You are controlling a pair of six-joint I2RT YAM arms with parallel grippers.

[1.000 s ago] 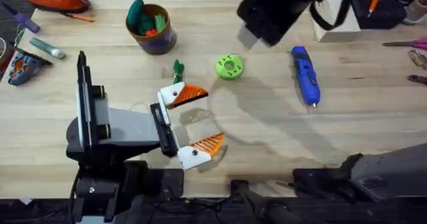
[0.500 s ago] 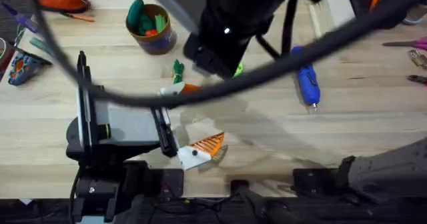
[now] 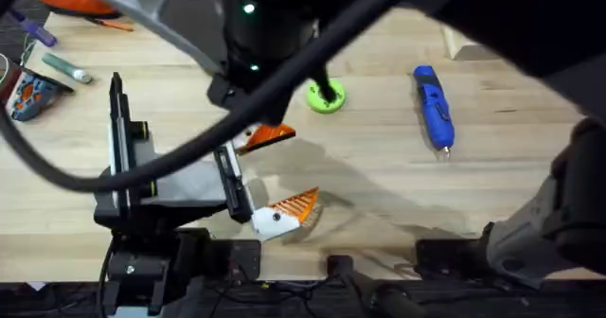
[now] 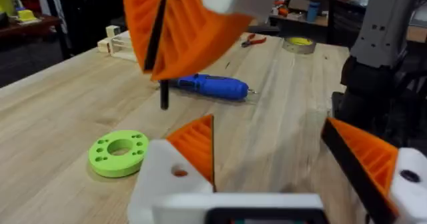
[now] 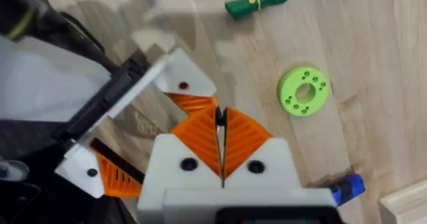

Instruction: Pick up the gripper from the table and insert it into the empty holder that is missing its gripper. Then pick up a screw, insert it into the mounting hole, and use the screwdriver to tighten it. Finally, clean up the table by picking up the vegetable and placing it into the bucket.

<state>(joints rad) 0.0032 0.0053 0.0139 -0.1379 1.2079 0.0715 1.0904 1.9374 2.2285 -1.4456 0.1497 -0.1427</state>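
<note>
**Plank tabletop under two arms**

Pale wooden planks make up the tabletop [image 3: 379, 176], with clutter pushed to its far edge and dark room beyond. The left hand [image 3: 275, 173] lies low on the wood with its white mounts spread wide apart, nothing between them; each mount carries an orange ribbed wedge. The right arm rises large and dark close under the overhead camera, and its right hand [image 5: 221, 144] hangs above the left hand's mounts with its two orange pads pressed together, a small black screw held between their tips. The screwdriver [image 3: 433, 105] lies flat on the right half of the tabletop, tip toward the near edge. A lime-green disc [image 3: 325, 96] sits near the middle. The vegetable [image 5: 259, 0] lies on bare wood, apart from the disc. A pale wooden box [image 4: 115, 41] stands at the far edge.
</note>
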